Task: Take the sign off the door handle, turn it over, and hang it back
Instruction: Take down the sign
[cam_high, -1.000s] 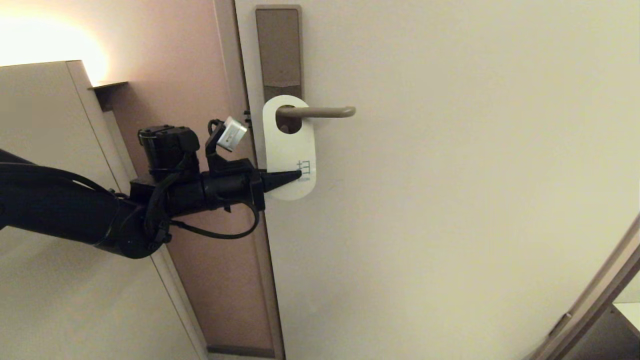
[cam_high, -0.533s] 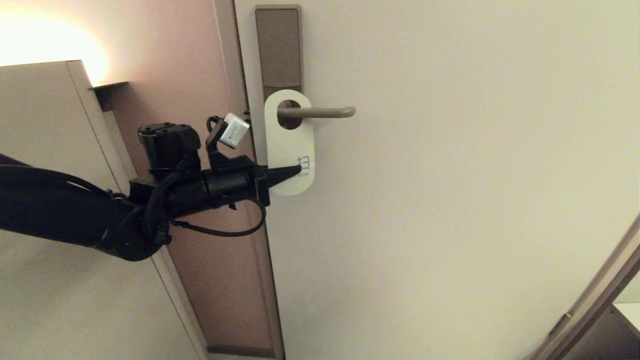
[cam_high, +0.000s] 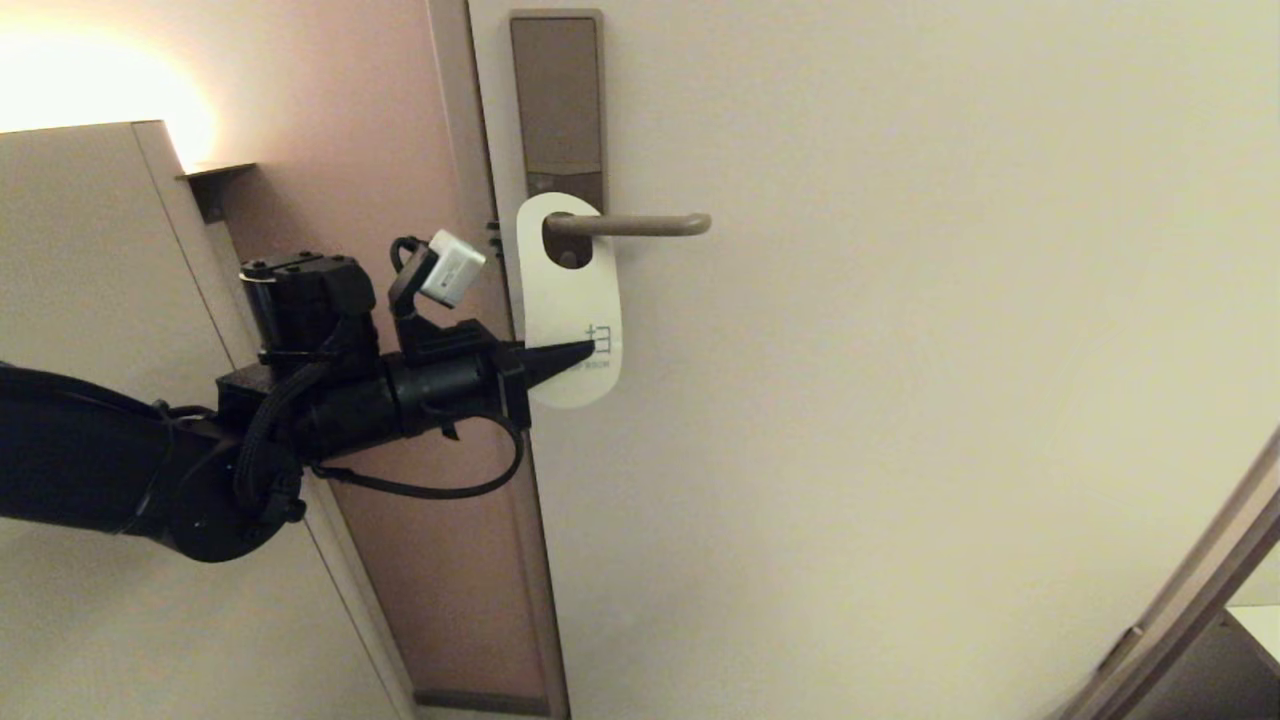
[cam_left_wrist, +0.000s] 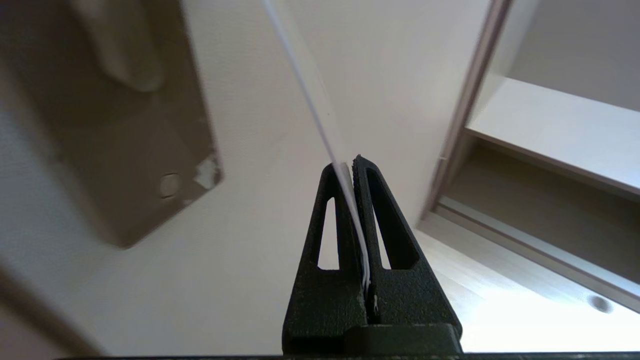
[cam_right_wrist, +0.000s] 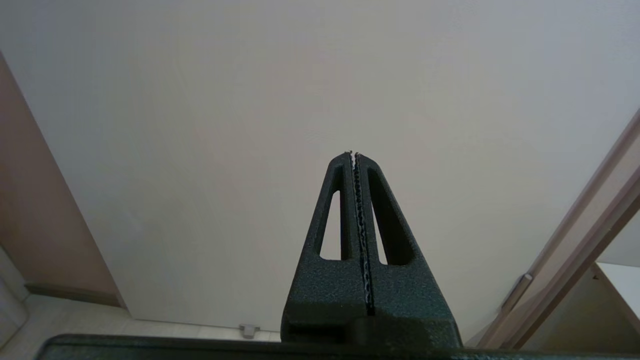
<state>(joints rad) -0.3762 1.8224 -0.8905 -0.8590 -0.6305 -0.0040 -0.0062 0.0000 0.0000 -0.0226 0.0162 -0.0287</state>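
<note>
The sign (cam_high: 566, 300) shows its white side and hangs by its oval hole on the door handle (cam_high: 640, 224), a slim bronze lever on a tall brown lock plate (cam_high: 556, 100). My left gripper (cam_high: 590, 350) reaches in from the left and is shut on the sign's lower part. From the left wrist camera the sign (cam_left_wrist: 305, 95) appears edge-on as a thin white strip pinched in the left gripper (cam_left_wrist: 348, 165). My right gripper (cam_right_wrist: 354, 155) is shut with nothing in it and faces the bare door, out of the head view.
The pale door (cam_high: 900, 400) fills the right side, with its brown frame (cam_high: 470, 480) to the left of the lock plate. A beige cabinet (cam_high: 90, 300) stands at the far left behind my left arm. A second door frame edge (cam_high: 1190, 610) crosses the lower right corner.
The left gripper, still shut on the sign, rose and then came back down and a little leftwards. The sign went with it and its top now leans left on the handle.
</note>
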